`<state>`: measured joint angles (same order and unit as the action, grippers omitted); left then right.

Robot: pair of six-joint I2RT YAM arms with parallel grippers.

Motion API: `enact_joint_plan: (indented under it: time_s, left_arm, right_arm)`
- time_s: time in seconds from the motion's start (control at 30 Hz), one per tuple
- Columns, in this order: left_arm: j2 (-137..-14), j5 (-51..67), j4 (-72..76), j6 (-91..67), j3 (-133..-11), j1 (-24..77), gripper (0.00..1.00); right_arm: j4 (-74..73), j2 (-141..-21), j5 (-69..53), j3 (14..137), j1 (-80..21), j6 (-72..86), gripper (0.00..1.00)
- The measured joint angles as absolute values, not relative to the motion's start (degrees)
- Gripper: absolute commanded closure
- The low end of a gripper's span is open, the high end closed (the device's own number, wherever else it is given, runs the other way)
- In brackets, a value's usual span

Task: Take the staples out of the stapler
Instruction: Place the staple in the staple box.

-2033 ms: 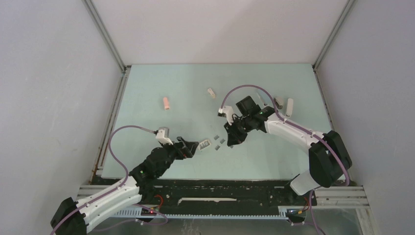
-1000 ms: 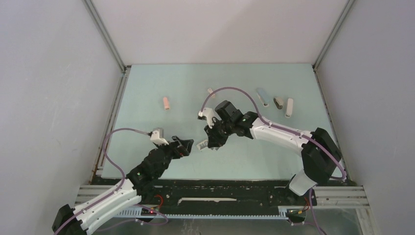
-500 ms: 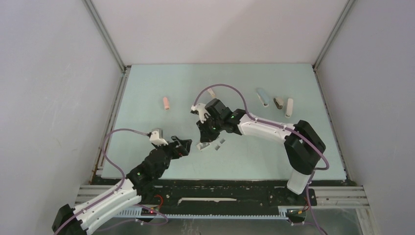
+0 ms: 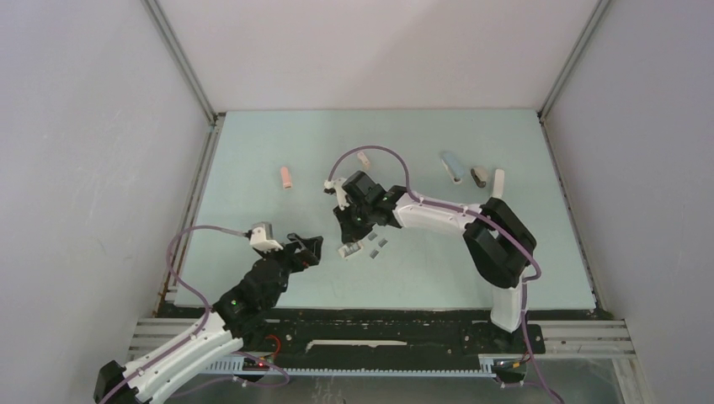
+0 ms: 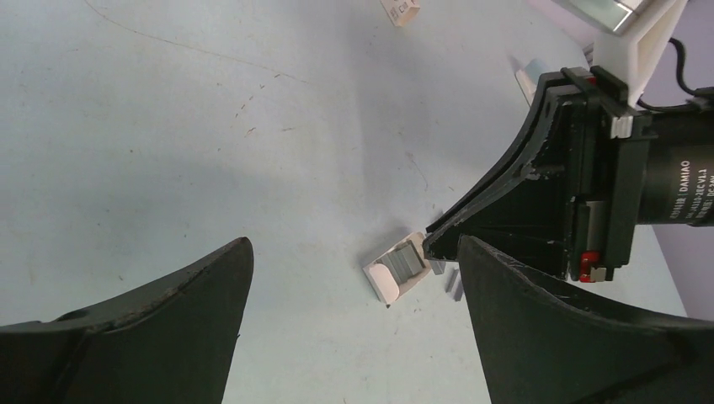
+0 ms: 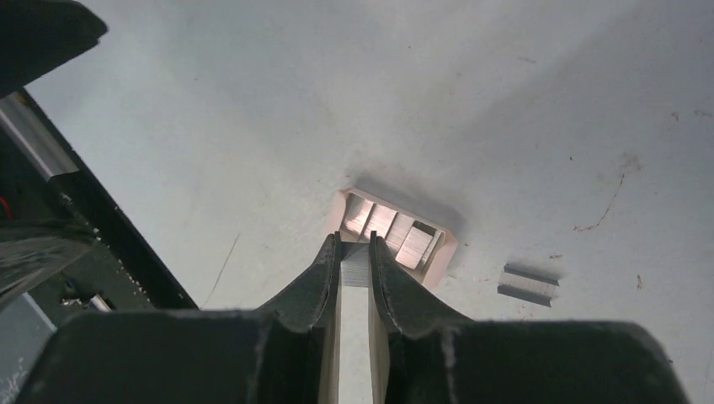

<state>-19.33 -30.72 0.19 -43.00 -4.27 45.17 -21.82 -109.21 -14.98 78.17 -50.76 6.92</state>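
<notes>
— Right hand (image 6: 354, 244)?
— Pinching a grey staple strip (image 6: 354, 268) just over the open pale staple box, mid-frame.
— More staples?
— Seeing loose staples (image 6: 526, 284) on the bench (image 6: 547, 101), lower right of the staple box.
— Left hand (image 5: 354, 248)?
— Spread wide, near the staple box.

A small pink plastic stapler (image 4: 287, 177) is laid on the pale green table mat (image 4: 253, 143). Far right, a pale blue stapler (image 4: 451, 166), a dark grey stapler (image 4: 480, 176) and a white stapler (image 4: 497, 181) are grouped.
</notes>
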Motion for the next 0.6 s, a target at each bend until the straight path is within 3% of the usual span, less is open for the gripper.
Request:
enact_joint_plan:
  time_s: [0.6]
  left_arm:
    - [-18.59, -31.2, -0.36, -43.0, -4.05, 45.17, 0.03]
  right_arm:
    - [-22.61, -111.85, -9.91, 78.74, -52.12, 8.01, 0.86]
